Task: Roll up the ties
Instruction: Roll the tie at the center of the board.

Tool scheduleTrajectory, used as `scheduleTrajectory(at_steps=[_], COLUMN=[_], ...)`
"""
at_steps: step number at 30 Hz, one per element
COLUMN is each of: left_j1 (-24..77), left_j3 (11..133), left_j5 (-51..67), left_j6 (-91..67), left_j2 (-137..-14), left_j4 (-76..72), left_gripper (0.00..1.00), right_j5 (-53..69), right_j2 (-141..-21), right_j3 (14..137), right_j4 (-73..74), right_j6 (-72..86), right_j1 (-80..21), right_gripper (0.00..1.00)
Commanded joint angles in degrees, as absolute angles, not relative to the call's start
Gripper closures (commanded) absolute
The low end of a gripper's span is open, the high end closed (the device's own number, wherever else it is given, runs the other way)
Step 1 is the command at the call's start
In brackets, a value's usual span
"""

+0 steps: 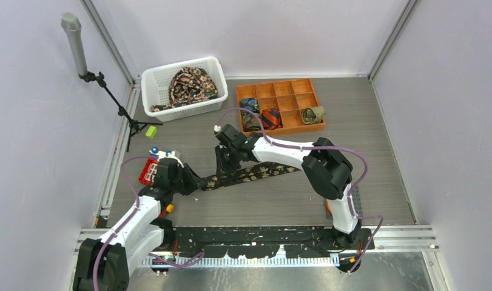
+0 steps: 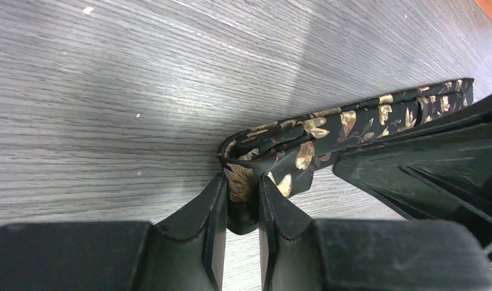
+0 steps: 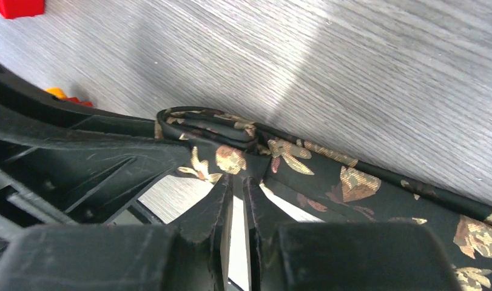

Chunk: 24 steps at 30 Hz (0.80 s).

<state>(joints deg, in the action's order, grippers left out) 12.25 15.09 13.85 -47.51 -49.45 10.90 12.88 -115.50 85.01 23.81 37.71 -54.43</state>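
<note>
A black tie [image 1: 255, 173] with tan floral print lies across the table's middle, its left end folded over. My left gripper [image 1: 193, 180] is shut on that folded end [image 2: 273, 154]; the fabric sits between the two fingers [image 2: 216, 206]. My right gripper [image 1: 222, 165] is closing on the tie's edge beside the fold [image 3: 231, 159], close against the left gripper's fingers [image 3: 79, 157]. Rolled ties [image 1: 270, 118] sit in the orange tray [image 1: 279, 91]; an olive roll [image 1: 313, 114] sits at its right. More ties [image 1: 188, 85] are piled in the white basket [image 1: 147, 85].
A microphone stand [image 1: 79, 54] stands at the back left. A small green block [image 1: 150, 131] lies near its legs. A red block cluster [image 1: 148, 171] and an orange piece [image 1: 169, 208] lie beside my left arm; they also show in the right wrist view [image 3: 16, 7].
</note>
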Motion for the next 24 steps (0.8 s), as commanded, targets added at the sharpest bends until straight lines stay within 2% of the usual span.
scheduleTrajectory(at_steps=[1,24], left_j1=[12.14,12.14], left_j3=[17.85,23.38], left_j5=[12.75,14.67], left_j6=[-46.32,-47.53], left_j2=[-48.44,-48.69], left_j4=[13.26,16.84], left_gripper=[0.95,0.97], right_j5=[14.18,16.36], right_j2=[-117.34,-120.89], right_j3=[87.10,87.09], right_j4=[21.95,19.08], right_j6=[38.36,39.96], right_j1=[-54.84,-55.03], right_gripper=[0.83,0.86])
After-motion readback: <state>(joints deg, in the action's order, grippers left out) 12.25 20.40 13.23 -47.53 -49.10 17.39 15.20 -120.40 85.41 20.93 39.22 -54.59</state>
